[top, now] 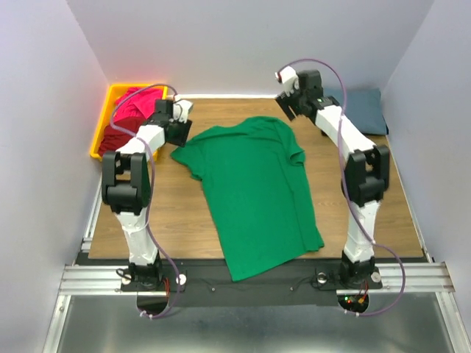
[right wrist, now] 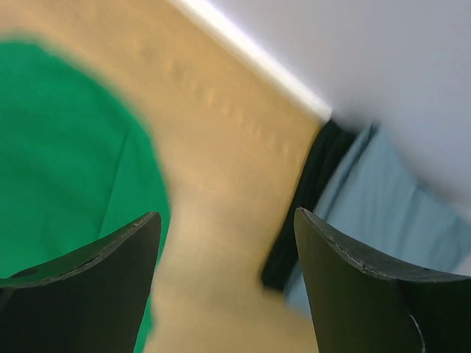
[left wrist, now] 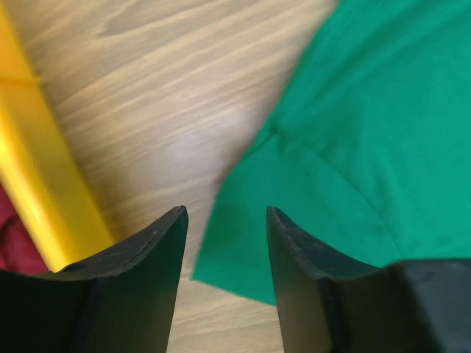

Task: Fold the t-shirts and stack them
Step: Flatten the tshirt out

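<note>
A bright green t-shirt (top: 257, 187) lies spread flat on the wooden table, collar to the back. My left gripper (top: 180, 138) is open and empty just above its left sleeve; in the left wrist view the sleeve corner (left wrist: 243, 257) lies under the gap between the fingers (left wrist: 224, 220). My right gripper (top: 288, 109) is open and empty above bare wood (right wrist: 221, 184), between the shirt's right shoulder (right wrist: 59, 147) and a slate blue-grey shirt (top: 364, 110). That shirt lies folded on a black one (right wrist: 309, 191). Magenta pink (top: 136, 99) and dark red (top: 121, 129) shirts lie in the bin.
The yellow plastic bin (top: 99, 129) stands at the back left, close beside my left gripper, and its rim shows in the left wrist view (left wrist: 37, 191). Grey walls enclose the table on three sides. A metal rail (top: 250, 276) runs along the near edge.
</note>
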You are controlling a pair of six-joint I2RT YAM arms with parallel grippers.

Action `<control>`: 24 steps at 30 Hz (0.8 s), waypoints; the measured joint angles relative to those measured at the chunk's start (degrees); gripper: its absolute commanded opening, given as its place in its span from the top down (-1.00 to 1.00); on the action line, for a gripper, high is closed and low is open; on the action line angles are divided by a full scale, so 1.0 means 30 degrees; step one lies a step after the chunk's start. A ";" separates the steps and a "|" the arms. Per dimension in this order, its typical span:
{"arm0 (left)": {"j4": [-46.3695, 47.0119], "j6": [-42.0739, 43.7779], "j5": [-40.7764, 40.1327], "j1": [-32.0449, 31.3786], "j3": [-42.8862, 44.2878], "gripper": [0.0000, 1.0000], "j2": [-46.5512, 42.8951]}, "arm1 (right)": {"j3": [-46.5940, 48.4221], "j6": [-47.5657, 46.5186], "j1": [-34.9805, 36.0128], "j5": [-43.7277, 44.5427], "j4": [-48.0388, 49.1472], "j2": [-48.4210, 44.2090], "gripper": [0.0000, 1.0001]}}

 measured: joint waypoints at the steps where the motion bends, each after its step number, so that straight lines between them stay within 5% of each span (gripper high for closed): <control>1: 0.0109 0.0058 0.0051 0.0189 -0.0204 -0.20 -0.0197 | -0.0882 0.0175 0.0000 -0.0066 -0.0525 -0.0831 -0.51; 8: -0.0160 0.1217 0.1290 0.0627 -0.2463 -0.18 -0.4051 | -0.8036 0.1858 -0.0138 -0.3009 -0.5595 -0.9537 -0.18; 11: -0.0109 0.1690 0.2004 0.0503 -0.2674 -0.17 -0.4860 | -1.0448 0.2499 -0.0124 -0.3891 -0.6564 -1.1001 -0.15; 16: -0.0641 0.2550 0.2783 0.0197 -0.4379 -0.17 -0.5166 | -1.4207 0.3410 -0.0087 -0.4262 -0.8626 -1.0608 -0.16; 24: -0.1639 0.4051 0.2324 -0.1683 -0.6696 -0.21 -0.5166 | -1.6101 0.3825 -0.0211 -0.4248 -0.9981 -1.0010 -0.15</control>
